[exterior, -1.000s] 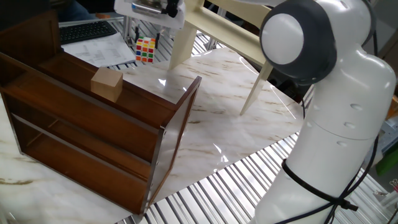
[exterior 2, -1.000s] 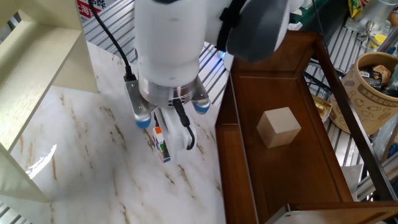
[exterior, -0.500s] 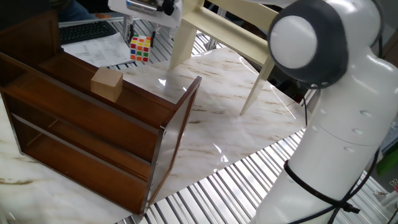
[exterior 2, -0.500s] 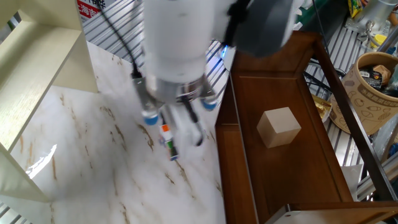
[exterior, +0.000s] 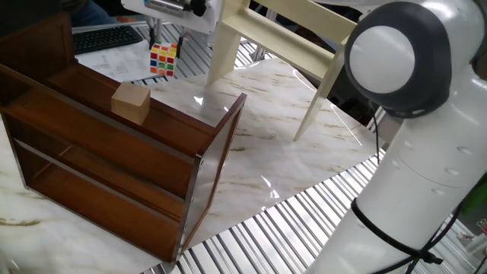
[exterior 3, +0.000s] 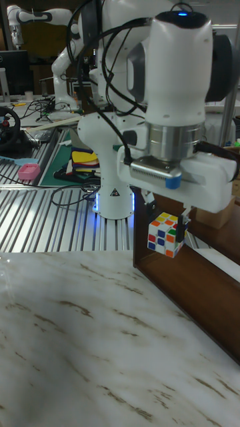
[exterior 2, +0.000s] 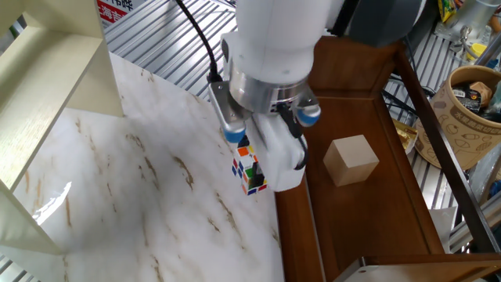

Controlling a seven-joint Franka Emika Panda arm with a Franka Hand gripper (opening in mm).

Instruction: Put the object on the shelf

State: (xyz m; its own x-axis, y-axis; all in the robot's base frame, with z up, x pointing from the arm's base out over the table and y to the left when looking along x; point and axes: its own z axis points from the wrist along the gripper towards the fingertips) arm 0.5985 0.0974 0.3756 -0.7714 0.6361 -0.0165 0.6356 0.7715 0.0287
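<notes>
The object, a small multicoloured Rubik's cube point(exterior: 163, 58) point(exterior 2: 249, 168) point(exterior 3: 165, 235), hangs in the air with my gripper point(exterior: 166, 47) point(exterior 2: 252, 160) point(exterior 3: 168, 227) shut on it. It is well above the marble table and just beside the side panel of the shelf point(exterior: 114, 152) point(exterior 2: 368, 196) point(exterior 3: 193, 280), a dark brown wooden unit. In the tall fixed view the cube shows in front of the shelf, below its upper edge.
A plain tan wooden block point(exterior: 131, 103) point(exterior 2: 351, 159) rests on the shelf's top tier. A cream-white legged frame point(exterior: 274, 46) point(exterior 2: 39, 102) stands over the table behind the arm. A keyboard point(exterior: 106, 36) and papers lie beyond the shelf.
The gripper has lifted the cube off the table area and carried it sideways toward the shelf's side panel.
</notes>
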